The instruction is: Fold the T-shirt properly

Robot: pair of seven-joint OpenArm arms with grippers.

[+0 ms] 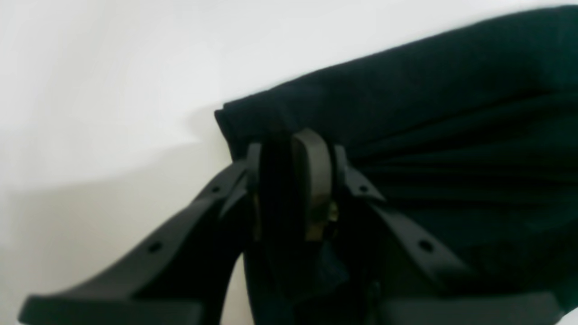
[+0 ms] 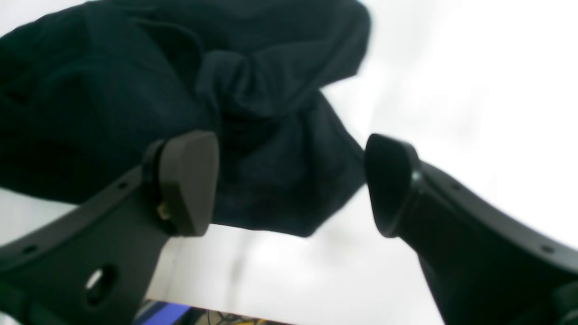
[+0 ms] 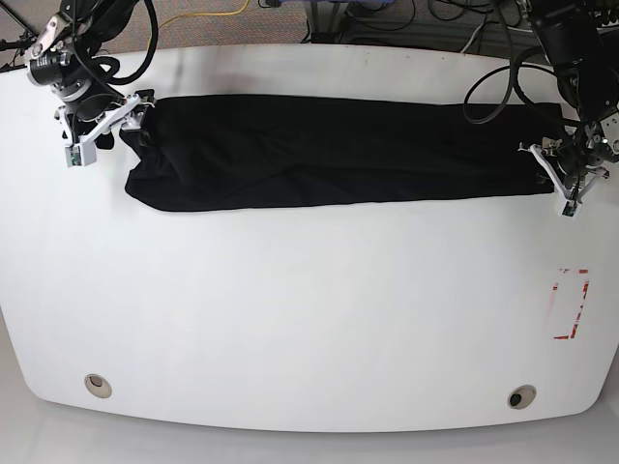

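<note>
The black T-shirt [image 3: 338, 155] lies as a long folded strip across the far half of the white table. My left gripper [image 3: 559, 174] is at the strip's right end in the base view. In the left wrist view this gripper [image 1: 293, 149] is shut on a pinched corner of the T-shirt [image 1: 451, 90], with pleats fanning out from the pads. My right gripper [image 3: 106, 126] is at the strip's left end. In the right wrist view it [image 2: 289, 180] stands open, and a bunched end of the T-shirt [image 2: 90, 113] lies loose between and beyond its fingers [image 2: 187, 180].
The white table [image 3: 290, 319] has a red-outlined rectangle [image 3: 571, 304] near its right edge and two round holes [image 3: 97, 386] [image 3: 521, 397] near the front edge. Cables [image 3: 406, 19] lie on the floor past the far edge.
</note>
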